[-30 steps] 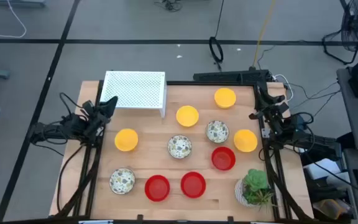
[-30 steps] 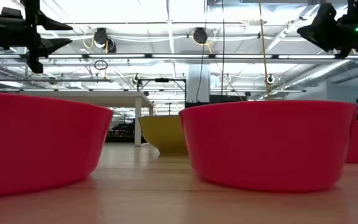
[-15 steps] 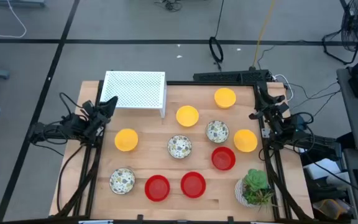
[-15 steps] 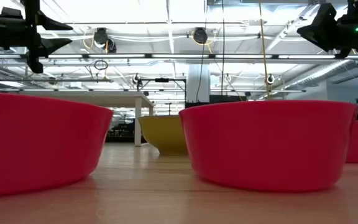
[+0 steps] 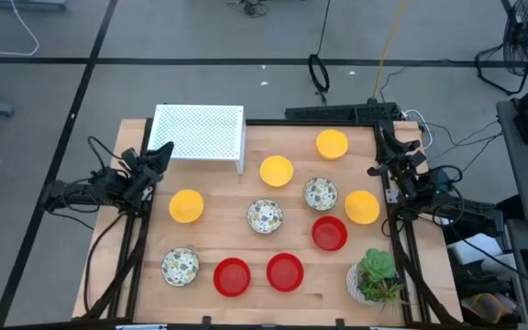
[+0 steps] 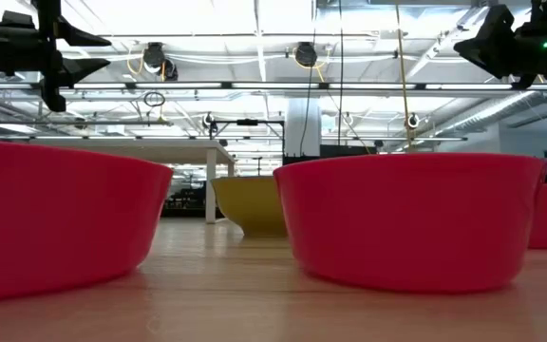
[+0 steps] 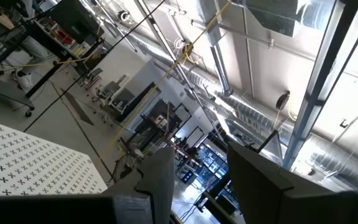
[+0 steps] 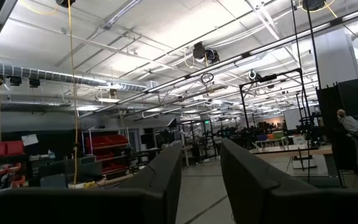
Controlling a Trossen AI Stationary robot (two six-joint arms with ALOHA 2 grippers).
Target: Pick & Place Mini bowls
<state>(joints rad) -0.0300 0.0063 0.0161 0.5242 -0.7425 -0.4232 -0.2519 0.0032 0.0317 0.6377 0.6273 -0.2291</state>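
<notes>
Bowls lie scattered over the worktop (image 5: 218,215): we count four yellow bowls (image 5: 186,205), three red bowls (image 5: 232,277) along the near side and three speckled white bowls (image 5: 265,216) between them. We see the left gripper (image 5: 160,152) at the left edge and the right gripper (image 5: 380,147) at the right edge, both raised with jaws parted and empty

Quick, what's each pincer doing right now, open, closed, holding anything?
Left pincer: open, empty, parked at the table's left edge.
Right pincer: open, empty, parked at the table's right edge.
</notes>
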